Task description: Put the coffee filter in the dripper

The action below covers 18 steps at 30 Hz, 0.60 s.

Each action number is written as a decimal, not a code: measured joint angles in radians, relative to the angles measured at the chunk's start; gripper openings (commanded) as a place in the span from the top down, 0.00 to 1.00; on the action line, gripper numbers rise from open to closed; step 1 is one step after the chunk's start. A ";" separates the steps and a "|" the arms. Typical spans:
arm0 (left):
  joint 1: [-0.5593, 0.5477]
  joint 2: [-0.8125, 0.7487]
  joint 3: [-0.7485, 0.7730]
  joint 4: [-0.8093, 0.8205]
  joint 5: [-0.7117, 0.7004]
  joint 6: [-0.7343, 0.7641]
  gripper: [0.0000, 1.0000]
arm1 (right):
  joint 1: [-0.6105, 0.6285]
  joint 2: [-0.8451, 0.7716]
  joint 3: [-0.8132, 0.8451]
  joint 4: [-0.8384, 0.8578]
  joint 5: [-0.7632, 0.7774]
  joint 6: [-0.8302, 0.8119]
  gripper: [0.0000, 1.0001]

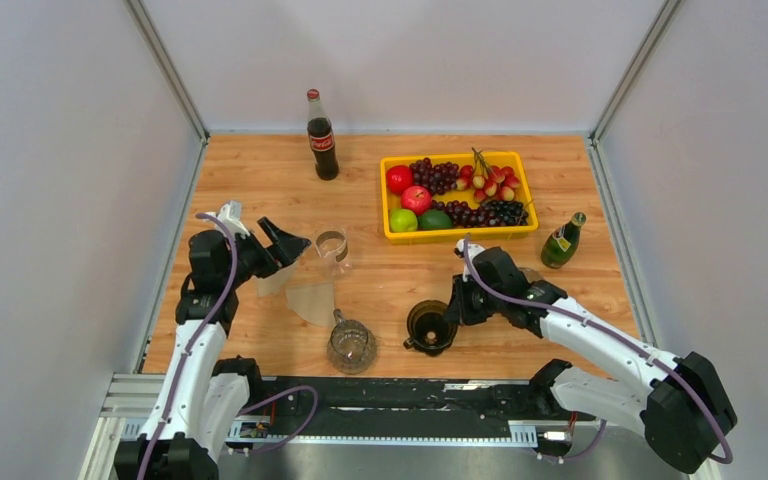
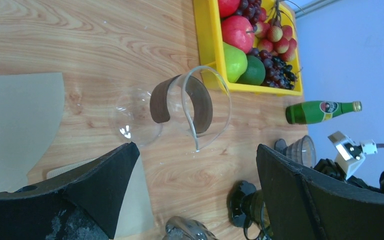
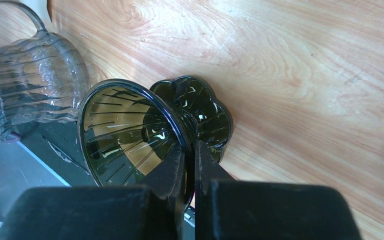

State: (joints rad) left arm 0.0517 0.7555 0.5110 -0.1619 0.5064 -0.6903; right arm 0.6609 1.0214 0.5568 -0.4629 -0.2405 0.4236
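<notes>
A beige paper coffee filter (image 1: 312, 300) lies flat on the wooden table; it also shows in the left wrist view (image 2: 15, 125). My left gripper (image 1: 282, 243) is open and empty, hovering just above and left of the filter, its jaws wide apart in the left wrist view (image 2: 195, 170). The dark glass dripper (image 1: 430, 325) stands near the table's front edge, upright. My right gripper (image 1: 457, 303) is shut on the dripper's rim (image 3: 130, 135), with the rim pinched between its fingers (image 3: 190, 157). The dripper also shows in the left wrist view (image 2: 250, 207).
A glass carafe (image 1: 332, 250) stands just right of the left gripper. A ribbed glass jug (image 1: 351, 347) sits left of the dripper. A cola bottle (image 1: 321, 135), a yellow fruit tray (image 1: 457, 233) and a green bottle (image 1: 563, 240) are further back.
</notes>
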 measured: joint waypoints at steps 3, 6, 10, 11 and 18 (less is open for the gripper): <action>-0.022 -0.017 0.001 0.000 0.019 0.004 0.00 | 0.000 0.000 0.012 -0.008 0.004 0.031 1.00; -0.112 -0.032 0.014 -0.006 0.011 0.022 0.00 | 0.000 0.016 0.060 -0.039 0.006 0.064 1.00; -0.277 -0.032 0.063 -0.004 0.010 0.063 0.00 | 0.000 0.051 0.156 -0.082 0.009 0.095 1.00; -0.312 -0.032 0.070 0.004 0.011 0.072 0.00 | -0.002 0.057 0.179 -0.090 0.010 0.101 1.00; -0.562 0.042 0.101 0.039 0.008 0.177 0.00 | -0.044 0.081 0.345 -0.164 0.010 0.121 1.00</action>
State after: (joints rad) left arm -0.5102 0.7979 0.6121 -0.1234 0.5144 -0.5133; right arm 0.6167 1.1027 0.9020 -0.6266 -0.2306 0.5446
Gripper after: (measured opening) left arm 0.999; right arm 0.060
